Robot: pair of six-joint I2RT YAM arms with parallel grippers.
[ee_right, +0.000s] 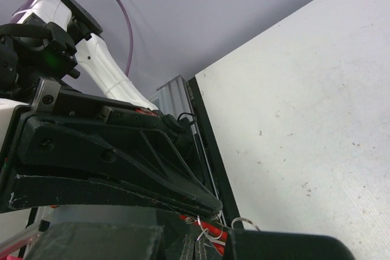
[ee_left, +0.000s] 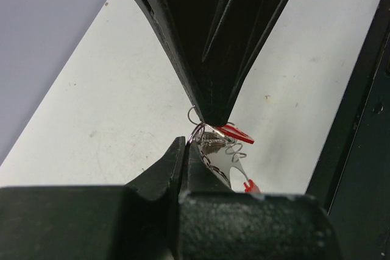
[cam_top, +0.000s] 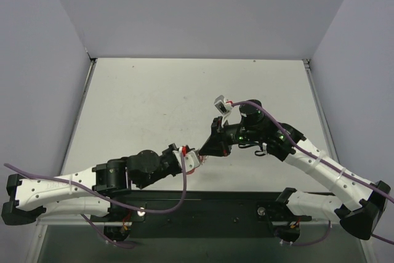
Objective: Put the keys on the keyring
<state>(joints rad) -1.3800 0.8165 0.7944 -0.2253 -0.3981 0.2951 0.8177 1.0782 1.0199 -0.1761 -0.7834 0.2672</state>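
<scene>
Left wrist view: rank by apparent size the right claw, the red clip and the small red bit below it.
1. right claw, close to camera
2. red clip
3. small red bit

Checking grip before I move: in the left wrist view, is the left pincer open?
No, the left pincer is shut, its fingers pressed together on wire rings of the keyring.

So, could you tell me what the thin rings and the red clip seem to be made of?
The wire rings look like bare metal: thin, silvery, glinting. The red clip has a smooth, evenly coloured sheen; painted metal or plastic, I cannot tell which.
</scene>
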